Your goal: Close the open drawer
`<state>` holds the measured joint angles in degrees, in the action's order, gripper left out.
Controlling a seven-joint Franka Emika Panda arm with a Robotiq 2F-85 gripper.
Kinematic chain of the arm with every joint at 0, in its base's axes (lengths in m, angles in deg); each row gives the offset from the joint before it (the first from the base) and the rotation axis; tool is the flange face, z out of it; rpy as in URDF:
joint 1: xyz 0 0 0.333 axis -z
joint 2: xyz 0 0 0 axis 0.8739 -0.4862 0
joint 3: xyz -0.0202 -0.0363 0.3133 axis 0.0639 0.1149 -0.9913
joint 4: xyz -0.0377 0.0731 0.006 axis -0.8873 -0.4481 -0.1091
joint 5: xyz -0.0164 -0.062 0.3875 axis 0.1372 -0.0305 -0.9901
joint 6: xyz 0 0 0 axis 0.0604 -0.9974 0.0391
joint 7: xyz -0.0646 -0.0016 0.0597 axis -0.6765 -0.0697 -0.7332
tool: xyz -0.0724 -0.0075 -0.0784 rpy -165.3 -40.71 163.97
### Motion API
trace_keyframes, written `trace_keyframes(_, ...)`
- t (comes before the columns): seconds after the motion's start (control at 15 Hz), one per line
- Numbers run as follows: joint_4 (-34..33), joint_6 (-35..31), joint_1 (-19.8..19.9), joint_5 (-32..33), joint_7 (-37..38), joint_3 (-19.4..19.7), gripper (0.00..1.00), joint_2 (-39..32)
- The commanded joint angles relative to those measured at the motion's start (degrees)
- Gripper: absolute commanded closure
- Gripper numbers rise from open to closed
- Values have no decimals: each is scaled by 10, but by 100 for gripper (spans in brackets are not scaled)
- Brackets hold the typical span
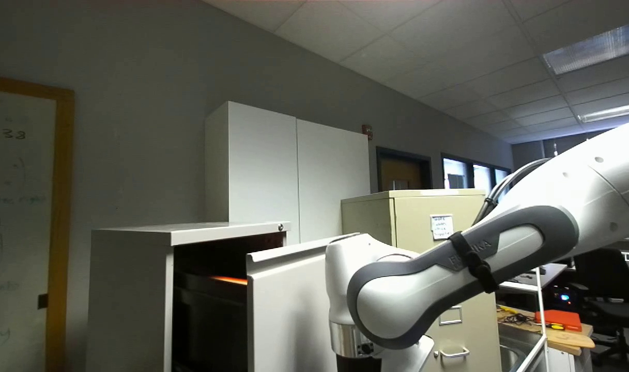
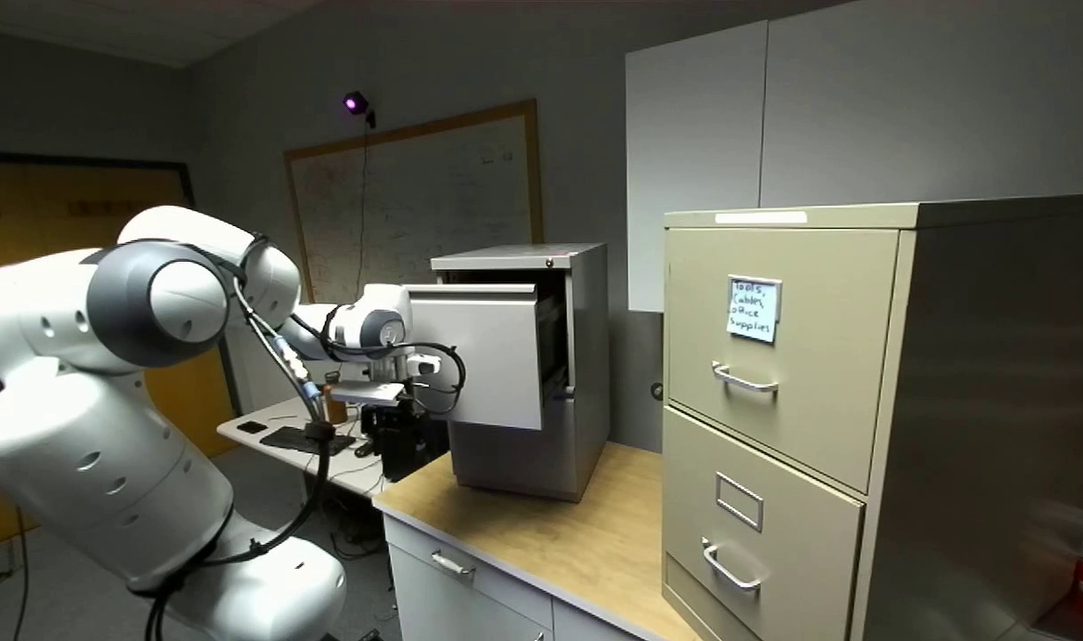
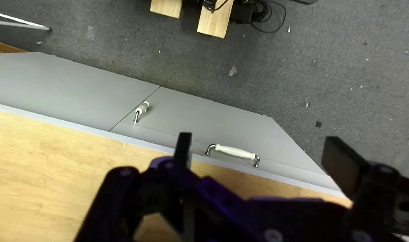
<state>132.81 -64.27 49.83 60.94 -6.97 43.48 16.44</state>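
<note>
Looks like a robotics lab in an office room. Shows a robot arm point(image 2: 96, 445) at near left in an exterior view. Points to office use with a beige filing cabinet point(image 2: 826, 427) at right, labelled for tools, cables and office supplies, a whiteboard point(image 2: 425, 214) on the far wall point(image 2: 585, 151), and a desk point(image 2: 350, 472) with a keyboard point(image 2: 296, 439) at far left. Has a tiled ceiling point(image 1: 459, 67) and, at far right in an exterior view, a dark office chair point(image 1: 606, 284).
</note>
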Motion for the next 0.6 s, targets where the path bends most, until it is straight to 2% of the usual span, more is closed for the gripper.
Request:
trace_keyframes(0.0, 0, -11, 7, 16, 13, 4, 25, 27)
trace_keyframes(0.07, -1, -18, 9, 19, 14, 4, 26, 33)
trace_keyframes(0.53, -11, -87, 22, 75, 21, -5, 80, 76)
